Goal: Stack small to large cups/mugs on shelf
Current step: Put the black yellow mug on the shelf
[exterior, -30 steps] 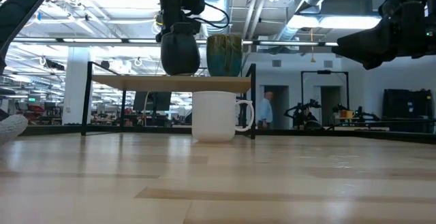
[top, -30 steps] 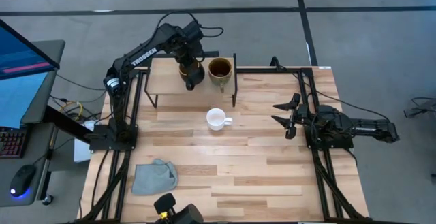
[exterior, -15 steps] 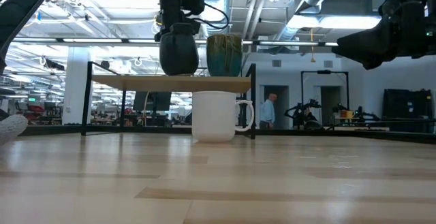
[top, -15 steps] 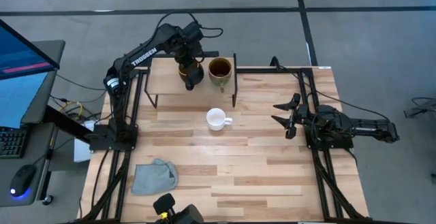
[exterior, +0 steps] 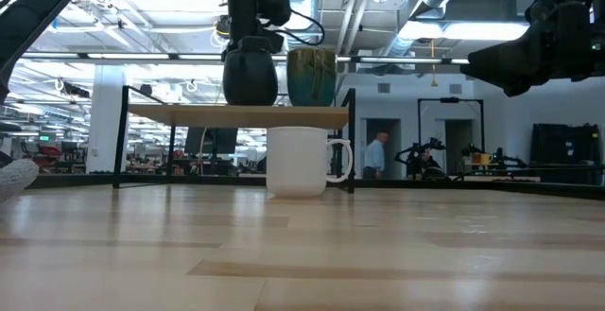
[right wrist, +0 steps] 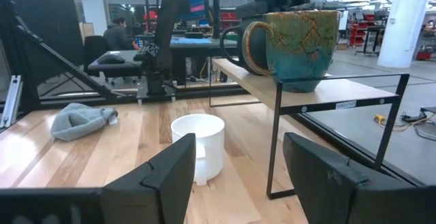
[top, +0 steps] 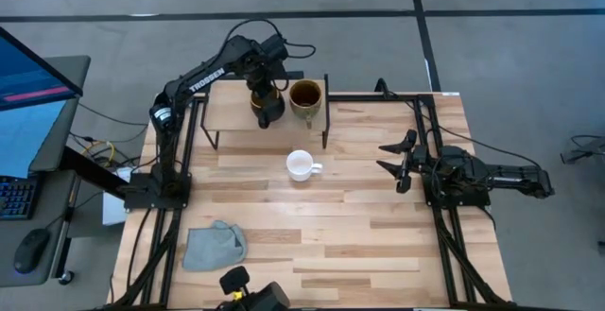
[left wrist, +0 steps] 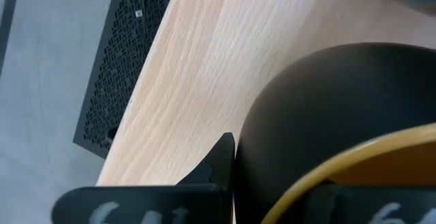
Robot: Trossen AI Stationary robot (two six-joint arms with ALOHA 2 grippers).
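The dark mug with an orange-yellow inside (top: pixel 268 106) is upright at the light-wood shelf (top: pixel 232 114), with my left gripper (top: pixel 260 92) shut on it from above. It shows in the low view (exterior: pixel 250 77) with its bottom at the board (exterior: pixel 189 114). The olive-tan mug (top: pixel 304 95) stands on the shelf right beside it, toward the table's right. The small white mug (top: pixel 301 165) stands on the tabletop in front of the shelf. My right gripper (top: pixel 395 160) is open and empty at the table's right. My left gripper holds the dark mug by its wall at the rim (left wrist: pixel 354 157), one finger (left wrist: pixel 221 157) outside against the dark wall, the other inside the orange-yellow hollow. The fingers come from above, pointing down. The mug is upright, its bottom at the shelf board (left wrist: pixel 204 67); whether it rests there I cannot tell.
A grey-blue cloth (top: pixel 214 245) lies near the table's front left corner. The shelf's thin black legs (exterior: pixel 352 141) stand just behind the white mug. People move in the room beyond the table.
My left arm has come down a little above the shelf. The dark mug stays upright beside the olive-tan mug, shifted only slightly toward it.
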